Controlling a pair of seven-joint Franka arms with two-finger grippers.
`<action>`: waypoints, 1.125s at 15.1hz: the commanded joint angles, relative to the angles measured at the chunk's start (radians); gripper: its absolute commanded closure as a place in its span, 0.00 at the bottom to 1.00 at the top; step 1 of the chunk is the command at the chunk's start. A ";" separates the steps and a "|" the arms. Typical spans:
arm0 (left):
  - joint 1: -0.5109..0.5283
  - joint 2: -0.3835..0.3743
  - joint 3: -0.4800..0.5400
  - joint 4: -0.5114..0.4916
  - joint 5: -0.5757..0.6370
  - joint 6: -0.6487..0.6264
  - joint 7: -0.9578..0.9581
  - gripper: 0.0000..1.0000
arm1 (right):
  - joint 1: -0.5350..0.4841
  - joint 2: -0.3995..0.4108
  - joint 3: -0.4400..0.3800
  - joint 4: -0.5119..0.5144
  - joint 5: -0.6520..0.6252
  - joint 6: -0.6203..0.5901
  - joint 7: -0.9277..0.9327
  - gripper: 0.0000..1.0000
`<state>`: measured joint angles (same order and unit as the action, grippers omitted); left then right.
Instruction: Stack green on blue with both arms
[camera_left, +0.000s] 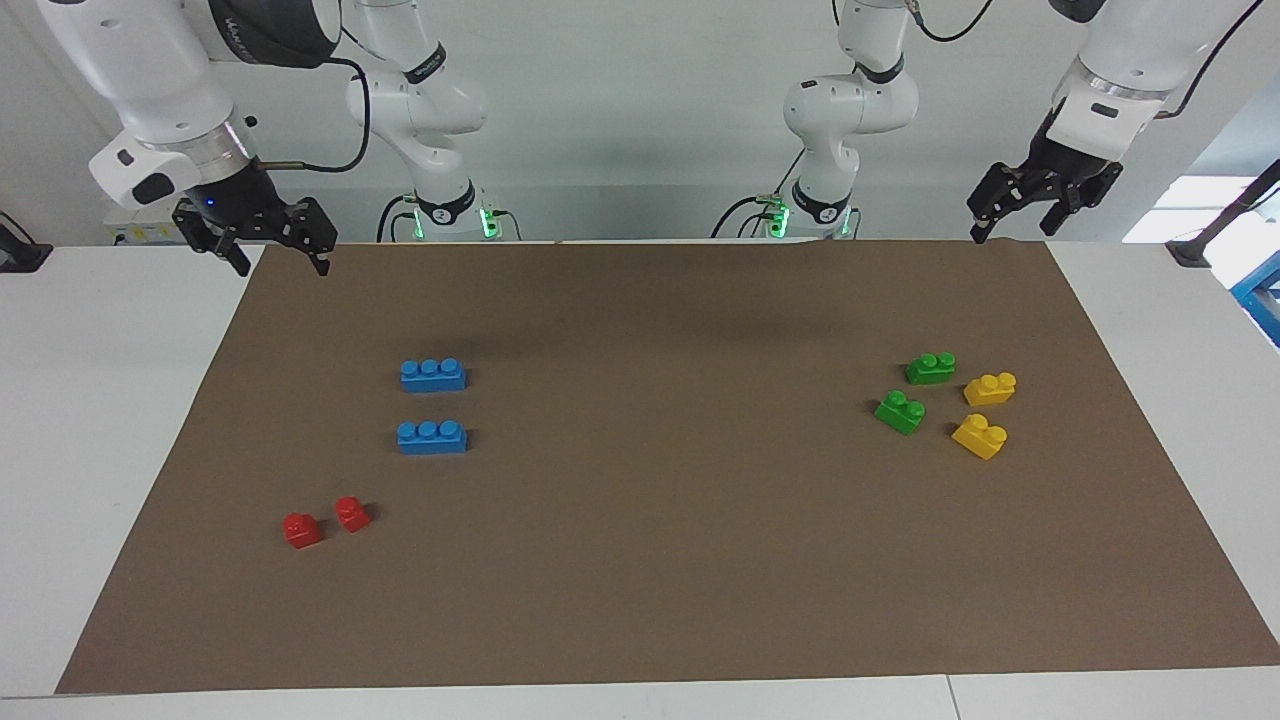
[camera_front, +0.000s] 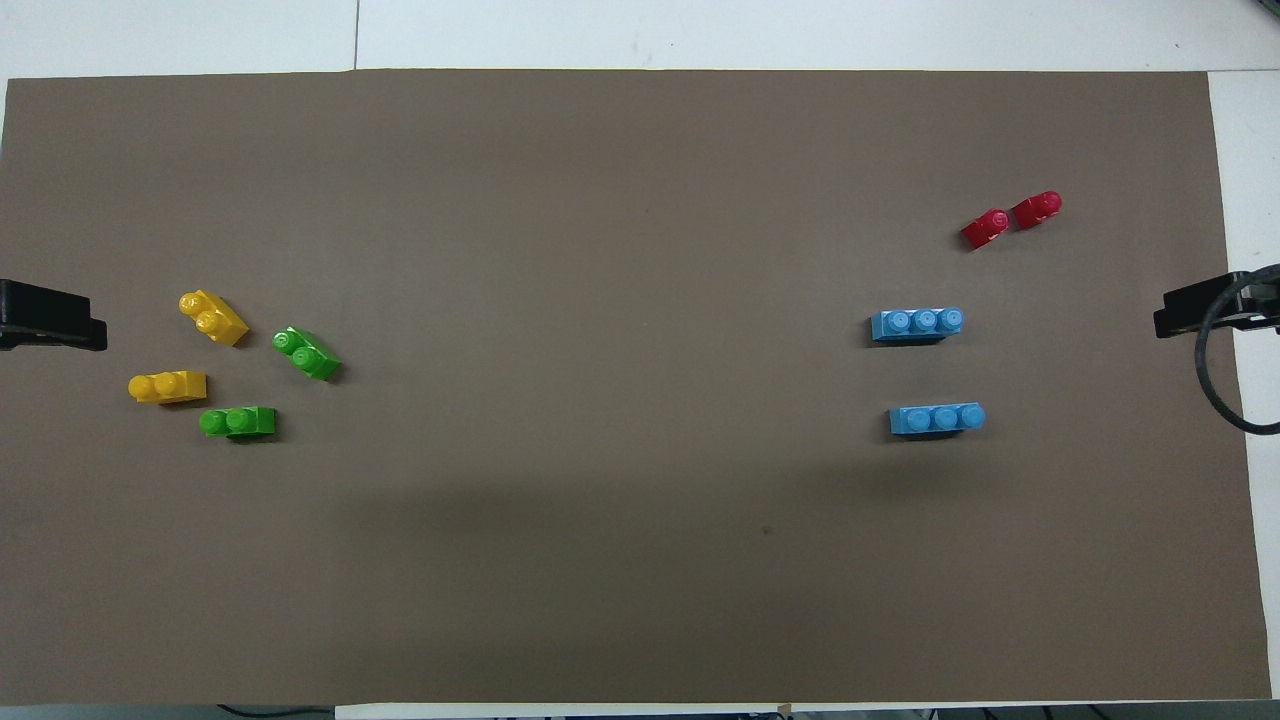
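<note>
Left tool (camera_left: 1035, 210) and right tool (camera_left: 262, 238) hover released over the counter's (camera_left: 640, 640) left and right ends; green bricks (camera_left: 915, 390), blue bricks (camera_left: 432, 405) unstacked.

two-stud bricks (camera_left: 940, 400): left arm's end | three-stud bricks (camera_left: 432, 405): right arm's end, well apart

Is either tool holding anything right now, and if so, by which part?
Nothing is held. The left tool and right tool both hang open and empty at opposite ends of the mat; every brick lies on it.
</note>
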<state>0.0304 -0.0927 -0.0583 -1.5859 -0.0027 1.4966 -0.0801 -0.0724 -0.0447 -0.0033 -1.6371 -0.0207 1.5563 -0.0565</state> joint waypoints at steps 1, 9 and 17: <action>-0.009 0.011 0.003 0.011 0.013 0.004 -0.004 0.00 | -0.010 -0.007 0.002 -0.010 0.022 0.043 0.155 0.00; -0.009 0.007 0.003 -0.003 0.013 0.013 -0.024 0.00 | -0.010 0.043 0.003 -0.015 0.114 0.091 0.778 0.04; -0.009 -0.002 0.003 -0.026 0.013 0.034 -0.053 0.00 | -0.081 0.167 0.002 -0.015 0.346 0.135 1.153 0.05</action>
<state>0.0304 -0.0889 -0.0583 -1.5900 -0.0027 1.4987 -0.0992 -0.1242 0.0871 -0.0077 -1.6506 0.2721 1.6546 1.0625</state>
